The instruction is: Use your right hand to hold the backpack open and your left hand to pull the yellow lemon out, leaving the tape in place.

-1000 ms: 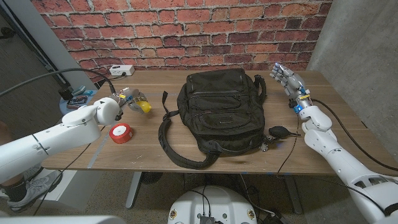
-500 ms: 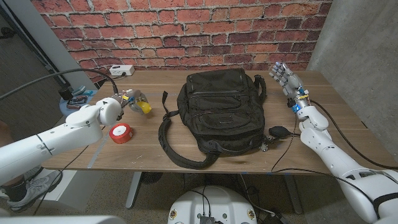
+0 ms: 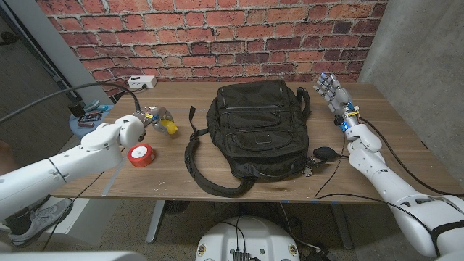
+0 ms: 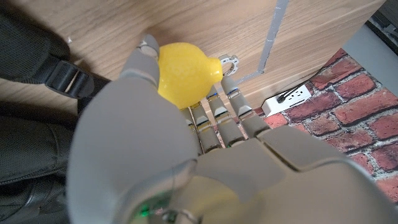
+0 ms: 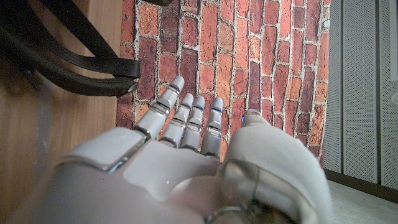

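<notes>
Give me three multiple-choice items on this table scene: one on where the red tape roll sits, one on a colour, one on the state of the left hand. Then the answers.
1. Where is the red tape roll?
A. inside the backpack
B. on the table left of the backpack
C. in the right hand

2. What colour is the fruit in the left hand?
A. green
B. orange
C. yellow

3. What is the left hand doing?
A. holding the lemon
B. resting open
C. gripping a strap

Answers: 1 B, the head view shows it on bare wood beside the left arm. 2 C, the left wrist view shows yellow. 3 A, the fingers wrap the lemon.
</notes>
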Controlling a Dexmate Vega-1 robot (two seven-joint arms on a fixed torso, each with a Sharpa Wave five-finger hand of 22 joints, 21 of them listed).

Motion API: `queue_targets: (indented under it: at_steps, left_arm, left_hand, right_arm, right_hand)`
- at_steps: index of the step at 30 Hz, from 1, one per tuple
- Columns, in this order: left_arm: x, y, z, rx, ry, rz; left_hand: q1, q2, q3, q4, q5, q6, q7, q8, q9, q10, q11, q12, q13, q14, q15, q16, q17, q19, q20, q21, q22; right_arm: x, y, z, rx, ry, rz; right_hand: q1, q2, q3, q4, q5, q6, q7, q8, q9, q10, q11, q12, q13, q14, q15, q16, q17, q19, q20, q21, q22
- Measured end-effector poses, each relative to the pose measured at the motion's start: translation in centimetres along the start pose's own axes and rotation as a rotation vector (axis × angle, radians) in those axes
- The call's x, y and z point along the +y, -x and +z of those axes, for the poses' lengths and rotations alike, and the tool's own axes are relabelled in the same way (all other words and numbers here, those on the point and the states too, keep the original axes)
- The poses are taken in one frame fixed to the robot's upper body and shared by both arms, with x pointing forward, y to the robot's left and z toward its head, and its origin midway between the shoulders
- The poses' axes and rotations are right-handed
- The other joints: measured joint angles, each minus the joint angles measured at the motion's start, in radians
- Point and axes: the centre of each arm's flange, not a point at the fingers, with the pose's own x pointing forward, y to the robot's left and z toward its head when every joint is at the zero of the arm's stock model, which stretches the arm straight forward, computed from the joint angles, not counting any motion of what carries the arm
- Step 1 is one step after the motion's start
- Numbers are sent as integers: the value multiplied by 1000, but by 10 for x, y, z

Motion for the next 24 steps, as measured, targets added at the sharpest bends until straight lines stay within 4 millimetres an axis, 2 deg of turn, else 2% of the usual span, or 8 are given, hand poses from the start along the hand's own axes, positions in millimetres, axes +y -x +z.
queue_targets:
  at_steps: [10, 16, 22, 24]
  left_arm:
    - [-4, -7, 0, 5, -11, -16]
    - [-6, -11, -1, 10, -18, -22]
    - [-7, -14, -2, 14, -24, -29]
    - [-8, -15, -2, 16, -24, -32]
  left_hand:
    - [-24, 8, 0, 0, 0, -6, 6, 0, 0, -7, 0, -11, -19, -20, -2, -8, -5, -21, 0, -11, 0]
    - [-36, 4, 0, 0, -7, -9, 9, 0, 0, -18, -4, -22, -28, -40, 11, -19, -11, -32, 3, -11, 0]
    - [-67, 8, -3, 3, -15, -16, 16, 0, 0, -40, -1, -43, -39, -66, 23, -34, -25, -52, 9, -24, 0]
    - [-91, 22, -3, 3, -15, -30, 17, 0, 0, -53, 0, -54, -44, -77, 27, -38, -31, -57, 11, -27, 0]
  right_arm:
    - [-1, 2, -4, 11, -9, -11]
    - [-2, 3, -6, 16, -11, -17]
    - [-3, 4, -8, 24, -14, -29]
    - [-4, 5, -9, 26, -15, -32]
  right_hand:
    - [-12, 4, 8, 8, 2, 0, 0, 0, 0, 0, 0, 0, -6, 0, 0, 0, 0, 0, 0, 0, 0]
    - [-12, 4, 13, 12, 5, 0, 0, 0, 0, 0, 0, 0, -6, 0, 0, 0, -5, 0, 0, 0, 0]
    - [-12, 4, 15, 15, 5, 0, 0, 0, -5, 0, 0, 0, -10, 0, 0, 0, -5, 0, 0, 0, 0]
    - [-12, 4, 18, 18, 5, 0, 0, 0, -5, 0, 0, 0, -10, 0, 0, 0, -6, 0, 0, 0, 0]
